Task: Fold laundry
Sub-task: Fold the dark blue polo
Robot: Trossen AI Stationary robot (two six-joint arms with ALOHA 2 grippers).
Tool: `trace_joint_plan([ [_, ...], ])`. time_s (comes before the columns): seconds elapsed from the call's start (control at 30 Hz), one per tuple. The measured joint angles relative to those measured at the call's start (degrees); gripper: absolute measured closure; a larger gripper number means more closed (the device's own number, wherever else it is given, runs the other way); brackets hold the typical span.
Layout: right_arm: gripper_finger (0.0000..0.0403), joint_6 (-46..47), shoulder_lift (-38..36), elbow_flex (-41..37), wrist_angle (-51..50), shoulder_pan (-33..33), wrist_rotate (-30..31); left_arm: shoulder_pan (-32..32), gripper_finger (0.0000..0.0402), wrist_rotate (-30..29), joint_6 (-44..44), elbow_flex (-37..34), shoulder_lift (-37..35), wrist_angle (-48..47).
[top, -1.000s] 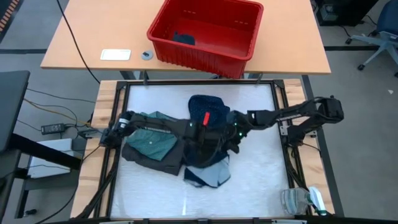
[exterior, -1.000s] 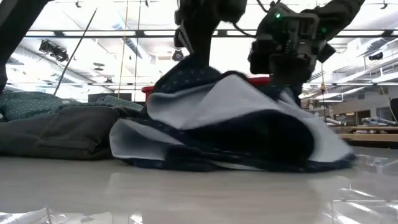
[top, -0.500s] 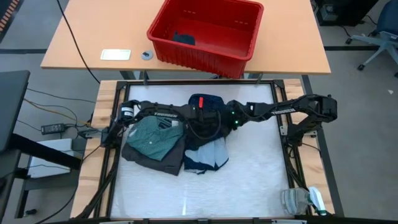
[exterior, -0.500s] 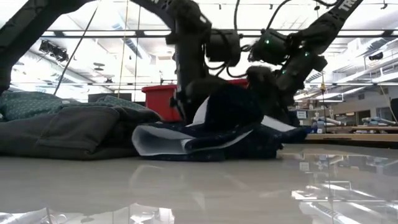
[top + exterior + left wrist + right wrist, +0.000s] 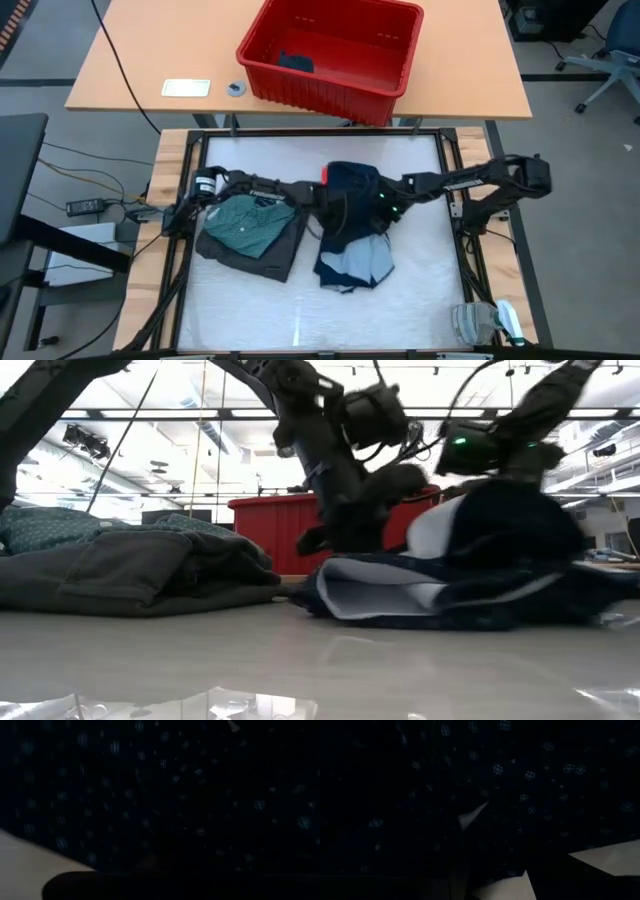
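A white, glossy work surface [image 5: 420,290] framed in pale wood fills the foreground, with a crumpled clear plastic item [image 5: 487,325] at its near right corner. Seen from table height, an open-plan room with ceiling light strips stretches behind. Beyond the far edge stands a tan table [image 5: 150,50] carrying a red plastic basket [image 5: 330,50] with a dark cloth [image 5: 295,62] inside, plus a white card [image 5: 186,88] and a small round object [image 5: 236,89].

At the surface's middle, nearer the right, lies the navy dotted piece [image 5: 352,195], folded over so its pale blue-grey lining [image 5: 356,262] shows on the near side; from the low camera it bulges in rounded layers [image 5: 500,560]. Near the left edge sits a teal-green dotted shirt [image 5: 245,222] stacked on a charcoal grey piece [image 5: 262,258], both flat and squared.

The left arm reaches from the left edge across the stack, its left gripper [image 5: 328,208] at the navy piece's left side, fingers pressed together; whether cloth is pinched between them cannot be told. The right arm stretches in from the right edge, its right gripper [image 5: 385,212] at the garment's right side; how its fingers stand cannot be told. Both wrist cameras see mostly dark dotted fabric [image 5: 160,795] close up.
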Motion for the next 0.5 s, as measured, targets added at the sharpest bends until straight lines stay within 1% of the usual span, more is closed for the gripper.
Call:
trace_joint_plan([
  [0.1,0.022,3.42,-6.8,-4.16,-1.83,3.34,-2.8,-3.29,0.0394,2.1,-4.16,0.31,0.01,1.89],
  [0.17,0.022,6.6,-12.95,-6.5,-1.91,5.7,-4.81,-4.97,0.0394,3.64,-5.3,1.99,0.11,1.28],
  [0.2,0.022,8.21,-16.23,-7.47,-1.91,6.96,-5.53,-5.68,0.0392,4.1,-5.24,3.37,0.02,0.37],
  [0.27,0.022,11.16,-22.91,-9.39,-2.39,9.63,-5.91,-6.55,0.0381,3.15,-2.73,6.14,-0.58,-1.67],
  [0.33,0.022,12.32,-29.21,-10.25,-2.42,12.15,-5.05,-6.9,0.0359,0.99,1.01,9.23,-1.25,-3.01],
  [0.4,0.022,11.54,-34.06,-10.36,-2.12,14.56,-2.7,-6.9,0.0329,-1.28,5.36,11.71,-1.66,-4.32],
  [0.5,0.022,9.12,-38.09,-10.36,-0.78,19.18,1.76,-6.87,0.0274,-2.99,12.64,15.12,-1.7,-6.61],
])
